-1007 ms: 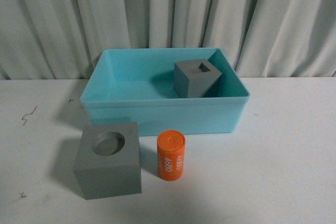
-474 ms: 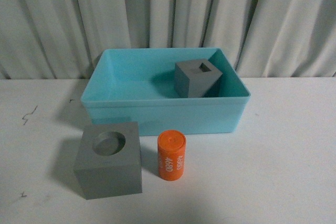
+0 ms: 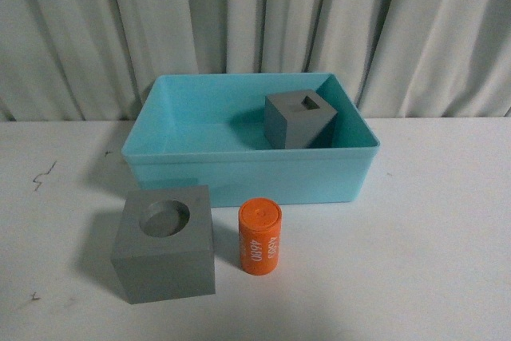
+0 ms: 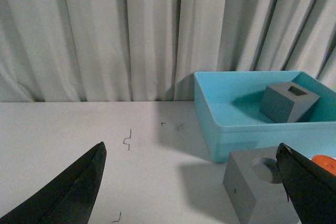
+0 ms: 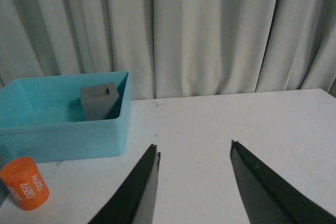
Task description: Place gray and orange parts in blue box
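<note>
You see nothing change over the last second: in the front view, the gray cube [image 3: 164, 255], the cylinder [image 3: 260, 239] and the box [image 3: 247, 175] with its second cube [image 3: 297, 120] show no shift at all.

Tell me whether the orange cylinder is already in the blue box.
No, the orange cylinder stands on the table outside the blue box, before its front wall.
</note>
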Robot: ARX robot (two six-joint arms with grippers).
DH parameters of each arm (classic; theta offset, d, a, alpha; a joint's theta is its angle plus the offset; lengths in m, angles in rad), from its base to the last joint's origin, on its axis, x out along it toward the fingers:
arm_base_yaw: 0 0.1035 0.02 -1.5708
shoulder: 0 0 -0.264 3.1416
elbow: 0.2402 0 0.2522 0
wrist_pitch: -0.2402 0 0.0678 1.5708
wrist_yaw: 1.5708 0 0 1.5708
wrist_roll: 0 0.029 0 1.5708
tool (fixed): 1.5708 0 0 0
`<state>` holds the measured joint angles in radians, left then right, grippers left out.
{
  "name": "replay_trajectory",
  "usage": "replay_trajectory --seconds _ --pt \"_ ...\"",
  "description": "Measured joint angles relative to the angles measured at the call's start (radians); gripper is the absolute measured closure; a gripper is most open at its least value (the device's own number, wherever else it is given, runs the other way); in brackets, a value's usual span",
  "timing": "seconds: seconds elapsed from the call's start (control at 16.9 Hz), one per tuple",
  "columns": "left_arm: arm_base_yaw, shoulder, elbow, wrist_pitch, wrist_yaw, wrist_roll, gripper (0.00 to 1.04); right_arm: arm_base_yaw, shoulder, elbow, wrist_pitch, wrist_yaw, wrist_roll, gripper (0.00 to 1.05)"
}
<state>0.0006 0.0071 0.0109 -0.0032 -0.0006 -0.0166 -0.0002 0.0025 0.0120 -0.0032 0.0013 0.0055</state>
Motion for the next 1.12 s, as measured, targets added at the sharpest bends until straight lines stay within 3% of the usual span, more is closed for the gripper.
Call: replay_trajectory --seconds 0.3,0.77,0.83,0.89,1.12 --pt "0.000 0.000 0.000 0.000 0.000 0.000 0.07 0.000 0.000 0.000 0.000 0.000 0.000 0.05" --pt "-0.001 0.004 0.002 -0.020 -0.002 -0.005 0.07 0.000 0.000 0.000 0.000 0.000 0.000 0.06" --pt "-0.037 0.194 0.132 -0.297 -0.053 -0.080 0.07 0.000 0.000 0.000 -0.001 0.001 0.000 0.06" --pt "-0.071 0.459 0.251 -0.336 -0.071 -0.172 0.07 0.000 0.000 0.000 0.000 -0.001 0.000 0.06" --pt "-0.130 1.116 0.570 -0.013 -0.074 -0.254 0.07 0.000 0.000 0.000 0.000 -0.001 0.000 0.06"
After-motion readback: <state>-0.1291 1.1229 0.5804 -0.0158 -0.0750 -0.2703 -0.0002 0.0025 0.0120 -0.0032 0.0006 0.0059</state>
